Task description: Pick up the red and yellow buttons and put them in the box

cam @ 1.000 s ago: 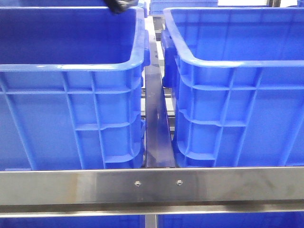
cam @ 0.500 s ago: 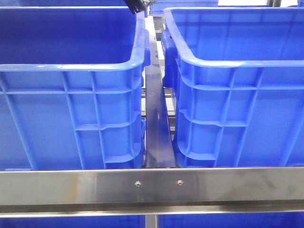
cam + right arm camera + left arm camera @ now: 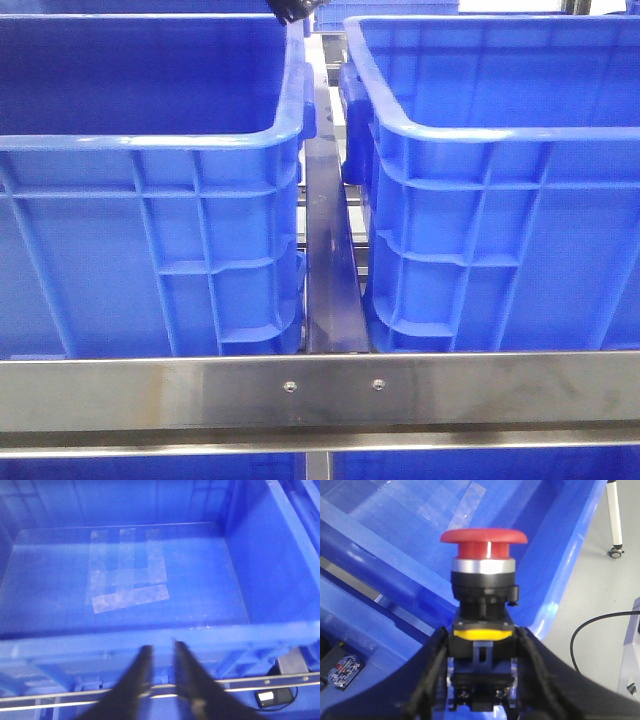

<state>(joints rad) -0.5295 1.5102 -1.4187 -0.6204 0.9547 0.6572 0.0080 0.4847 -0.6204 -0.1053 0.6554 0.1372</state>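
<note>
Red and shiny, the button (image 3: 484,536) has a round dome top, a silver ring under it, a black body and a yellow band lower down. It stands upright between the fingers of the left gripper (image 3: 481,680), which pinch its lower body from both sides. The wrist view shows it held up in the air over the blue box (image 3: 555,575), above the bare floor of the box with clear tape stuck on it, close to a corner of the rim. In the front view only a dark bit of the left arm (image 3: 287,10) shows at the far edge of the left crate (image 3: 150,150), so which crate lies under the button cannot be told for sure. The step looks like the carry to the box. Next the arm would need to get the button well inside the rim, go lower, and let go gently so it does not bounce out. The right gripper (image 3: 161,672) holds nothing; its fingers are nearly pressed together with a thin gap between them, and it hangs over the near wall of a blue crate (image 3: 150,645) with tape on its floor.
</note>
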